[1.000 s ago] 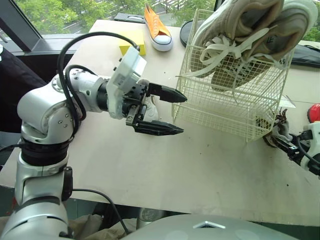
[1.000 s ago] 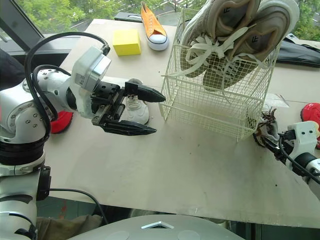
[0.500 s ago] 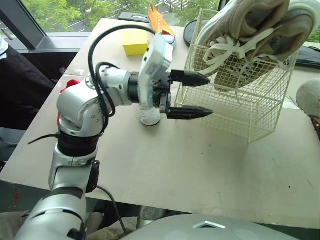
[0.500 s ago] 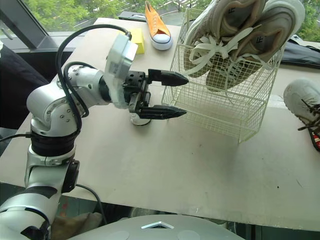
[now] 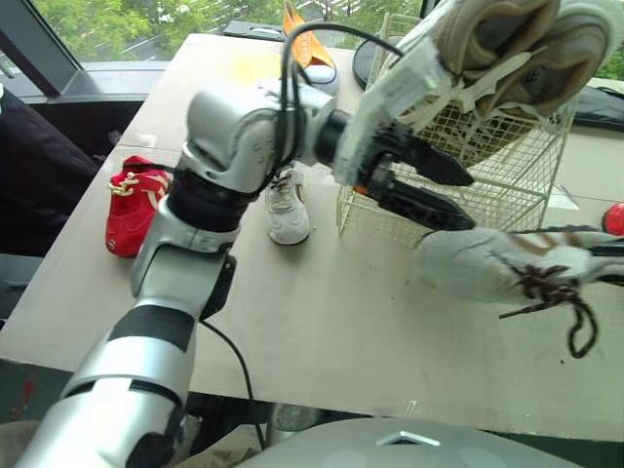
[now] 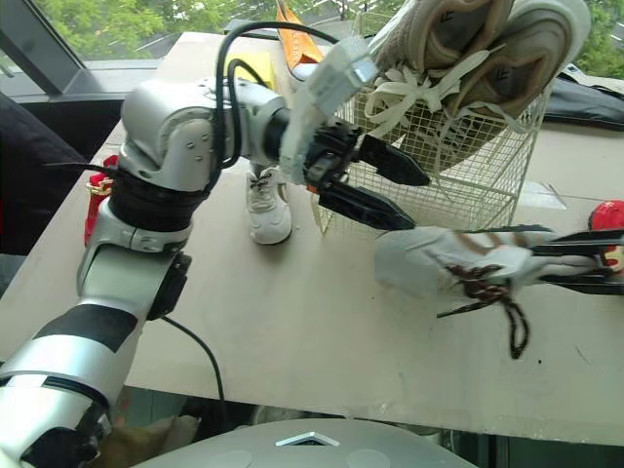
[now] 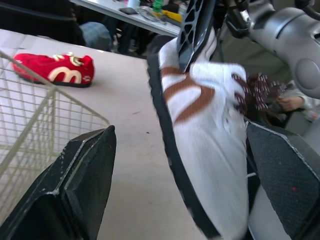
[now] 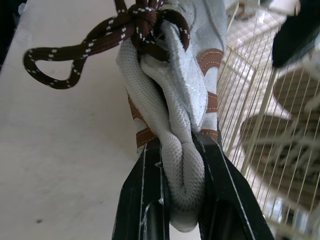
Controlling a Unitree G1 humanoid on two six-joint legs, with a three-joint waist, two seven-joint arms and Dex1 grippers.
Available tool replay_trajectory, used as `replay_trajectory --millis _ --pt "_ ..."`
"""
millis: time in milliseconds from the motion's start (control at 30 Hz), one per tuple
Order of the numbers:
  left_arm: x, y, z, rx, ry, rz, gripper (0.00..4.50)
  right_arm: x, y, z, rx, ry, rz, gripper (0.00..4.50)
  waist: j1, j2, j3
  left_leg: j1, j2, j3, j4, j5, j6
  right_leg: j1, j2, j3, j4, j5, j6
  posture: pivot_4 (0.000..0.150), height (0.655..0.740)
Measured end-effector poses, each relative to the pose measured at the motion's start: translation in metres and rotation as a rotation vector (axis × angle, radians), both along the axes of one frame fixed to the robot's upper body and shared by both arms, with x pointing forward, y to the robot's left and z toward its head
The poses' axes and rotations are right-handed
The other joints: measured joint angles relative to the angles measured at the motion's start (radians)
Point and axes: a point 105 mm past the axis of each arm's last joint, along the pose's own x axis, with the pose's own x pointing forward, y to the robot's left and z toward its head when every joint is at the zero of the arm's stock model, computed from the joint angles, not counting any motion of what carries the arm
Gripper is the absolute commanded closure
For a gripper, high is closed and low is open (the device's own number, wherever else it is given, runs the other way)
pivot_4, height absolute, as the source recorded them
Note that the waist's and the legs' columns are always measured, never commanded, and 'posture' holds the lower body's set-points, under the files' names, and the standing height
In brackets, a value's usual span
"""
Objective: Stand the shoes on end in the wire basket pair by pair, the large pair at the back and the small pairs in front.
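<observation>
Currently the right gripper (image 6: 534,255), clamped on the white sneaker (image 5: 458,263) at centre right, holds it crosswise, toe toward the empty, wide-open left gripper (image 5: 466,203) beside the wire basket (image 5: 517,195).

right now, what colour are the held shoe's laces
Dark brown laces with white flecks on the shoe; the right wrist view is clearest.

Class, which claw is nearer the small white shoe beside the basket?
Left. The left claw is right of the small white shoe; the right claw, holding a brown-laced shoe, is farther right.
</observation>
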Motion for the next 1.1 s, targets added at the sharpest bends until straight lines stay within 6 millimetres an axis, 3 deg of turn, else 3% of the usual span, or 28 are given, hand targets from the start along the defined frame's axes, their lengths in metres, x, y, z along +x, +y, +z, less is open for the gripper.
replay_trajectory --millis 100,200,400,467,500,600,733,800,867,933,1100 --pt "0.003 -0.002 -0.013 0.094 0.009 0.013 0.00 0.019 0.013 0.006 0.001 -0.074 0.084 4.44 0.000 0.002 0.001 -0.001 0.000 0.000 -0.001 0.000 0.000 0.000 -0.001 -0.001 -0.002 -0.001 -0.001 0.150 0.7400" --pt "0.005 0.003 -0.028 0.191 0.026 0.026 0.71 0.026 0.022 0.004 -0.020 -0.094 0.149 4.50 -0.001 0.003 0.002 -0.002 0.000 0.000 -0.003 0.000 0.000 -0.001 -0.002 -0.002 -0.004 -0.001 -0.001 0.150 0.7400" --pt "0.002 0.014 -0.035 0.265 0.063 0.024 3.47 0.032 0.032 0.002 -0.015 -0.113 0.226 4.50 -0.002 0.005 0.003 -0.002 0.000 0.000 -0.002 0.000 0.000 -0.001 -0.003 -0.002 -0.005 -0.001 -0.001 0.150 0.7400" --pt "0.002 0.016 -0.035 0.265 0.088 0.034 3.98 0.033 0.034 0.002 -0.002 -0.097 0.227 4.50 -0.003 0.005 0.003 -0.002 0.000 0.000 -0.002 0.000 0.000 -0.001 -0.003 -0.002 -0.005 -0.001 -0.001 0.150 0.7400" --pt "0.001 0.016 -0.035 0.255 0.101 0.041 3.98 0.033 0.035 0.003 0.013 -0.084 0.214 3.56 -0.004 0.006 0.004 -0.002 0.000 0.000 -0.002 0.000 0.000 -0.001 -0.004 -0.002 -0.005 -0.001 -0.001 0.150 0.7400" --pt "0.005 0.019 -0.031 0.200 0.149 0.097 3.98 0.038 0.036 0.013 0.107 -0.083 0.163 2.34 -0.004 0.006 0.004 -0.002 0.000 0.000 -0.002 0.000 0.000 -0.001 -0.006 -0.005 -0.004 -0.001 -0.001 0.150 0.7400" --pt "0.011 0.026 -0.025 0.077 0.198 0.178 3.99 0.055 0.021 0.018 0.285 -0.052 -0.036 0.33 -0.001 0.005 0.004 -0.002 0.000 -0.001 -0.001 0.000 0.000 0.000 -0.006 -0.006 -0.004 -0.001 -0.001 0.150 0.7400" --pt "0.011 0.025 -0.019 0.013 0.203 0.186 3.99 0.056 0.013 0.011 0.356 0.022 -0.118 0.30 0.004 0.004 0.004 -0.003 0.000 -0.004 0.001 0.000 0.000 0.002 -0.006 -0.010 -0.004 -0.001 -0.001 0.150 0.7400" --pt "0.006 0.022 -0.009 -0.134 0.211 0.194 3.99 0.044 -0.007 -0.007 0.577 0.228 -0.304 0.30 0.022 -0.001 0.001 -0.003 0.000 -0.008 0.000 0.000 0.000 0.005 -0.006 -0.014 -0.005 0.002 0.003 0.150 0.7400" --pt "0.013 0.028 0.001 -0.282 0.167 0.267 3.99 0.037 -0.013 -0.023 0.773 0.334 -0.393 0.30 0.025 0.001 0.001 -0.002 -0.002 -0.009 0.000 0.000 -0.001 0.006 -0.006 -0.015 -0.004 0.002 0.004 0.150 0.7400" --pt "0.021 0.027 0.003 -0.399 0.043 0.364 3.99 0.025 0.023 -0.032 1.049 0.439 -0.413 0.30 0.020 0.004 0.002 0.001 -0.003 -0.009 0.001 0.003 -0.005 0.007 -0.006 -0.014 0.000 0.002 0.003 0.150 0.7400"
